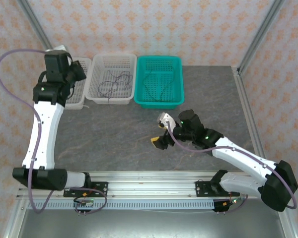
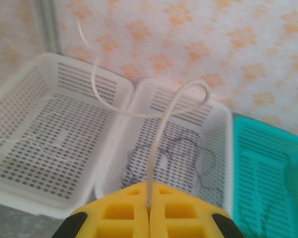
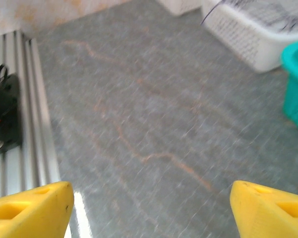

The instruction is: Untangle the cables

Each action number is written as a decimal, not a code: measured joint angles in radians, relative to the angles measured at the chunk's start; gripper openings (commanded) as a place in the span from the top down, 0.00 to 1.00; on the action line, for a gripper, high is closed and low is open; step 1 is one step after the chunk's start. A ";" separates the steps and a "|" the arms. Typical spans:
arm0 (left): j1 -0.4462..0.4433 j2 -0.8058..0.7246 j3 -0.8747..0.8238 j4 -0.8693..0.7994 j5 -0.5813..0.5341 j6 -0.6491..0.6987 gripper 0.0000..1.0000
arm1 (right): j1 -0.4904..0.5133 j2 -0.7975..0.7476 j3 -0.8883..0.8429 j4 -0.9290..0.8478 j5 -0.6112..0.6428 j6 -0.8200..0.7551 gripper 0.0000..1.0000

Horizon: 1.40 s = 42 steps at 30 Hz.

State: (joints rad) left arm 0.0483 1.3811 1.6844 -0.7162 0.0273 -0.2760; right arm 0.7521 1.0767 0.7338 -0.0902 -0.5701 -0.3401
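Pinching whitish cable (image 2: 162, 121), left claw (image 2: 149, 210) closed, cable looping upward, right claw (image 3: 151, 198) gaping

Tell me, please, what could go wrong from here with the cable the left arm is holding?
The white cable is pinched only at the tips of the left gripper, so it may slip free. Its loose loop seems to hang over the middle basket holding the dark cable; lowering it there could tangle the two.
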 measured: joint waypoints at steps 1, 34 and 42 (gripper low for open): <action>0.025 0.030 0.011 0.010 0.006 0.010 1.00 | 0.000 0.005 0.000 0.041 0.018 0.006 0.15; 0.031 0.092 -0.145 0.319 0.124 0.009 0.10 | -0.101 0.024 0.085 0.251 0.516 0.191 0.14; -0.096 -0.436 -0.870 0.491 -0.016 0.020 0.03 | -0.384 -0.158 -0.221 0.211 0.801 0.341 0.11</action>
State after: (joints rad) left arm -0.0479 0.9447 0.8143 -0.2256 0.0116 -0.2562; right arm 0.3683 0.9192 0.5129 0.1207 0.2310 0.0010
